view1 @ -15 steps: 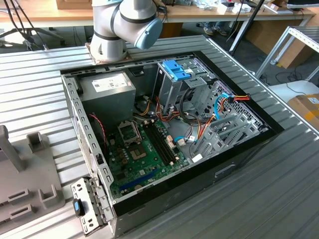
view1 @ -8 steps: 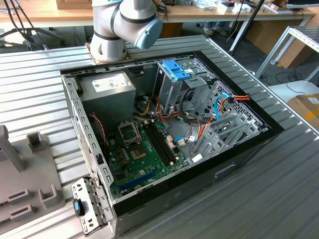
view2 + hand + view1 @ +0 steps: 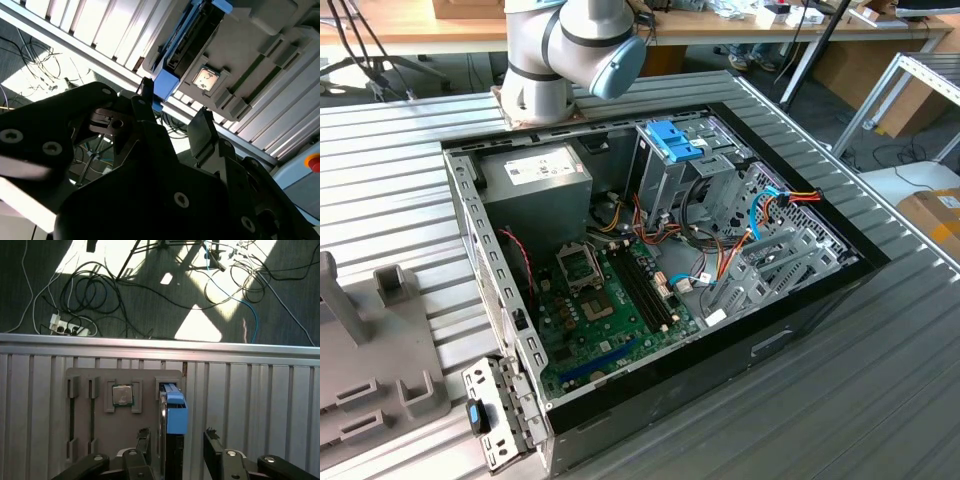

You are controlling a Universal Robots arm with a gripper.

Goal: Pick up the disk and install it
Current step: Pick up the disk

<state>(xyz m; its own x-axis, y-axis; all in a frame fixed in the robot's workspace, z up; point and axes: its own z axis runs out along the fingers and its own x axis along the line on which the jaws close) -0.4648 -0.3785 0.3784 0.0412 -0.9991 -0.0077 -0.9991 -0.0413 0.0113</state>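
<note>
The disk (image 3: 175,415) is a black drive in a bright blue carrier. It stands on edge in a slot of the grey fixture plate (image 3: 120,440). In the second wrist view the disk (image 3: 190,40) shows its blue end tab toward the fingers. My gripper (image 3: 177,440) is open and hangs just short of the disk's near end. One dark fingertip (image 3: 144,439) is on each side of the disk's line, with a gap to the carrier. In the second wrist view the gripper (image 3: 172,112) is also open with nothing between the fingers.
A processor chip (image 3: 122,395) sits in a pocket of the fixture beside the disk. The open computer case (image 3: 470,250) lies on the ribbed table, with a drive cage and light-blue latch (image 3: 672,140). A perforated bracket (image 3: 495,415) lies near its corner. Cables (image 3: 100,290) cover the floor beyond the table edge.
</note>
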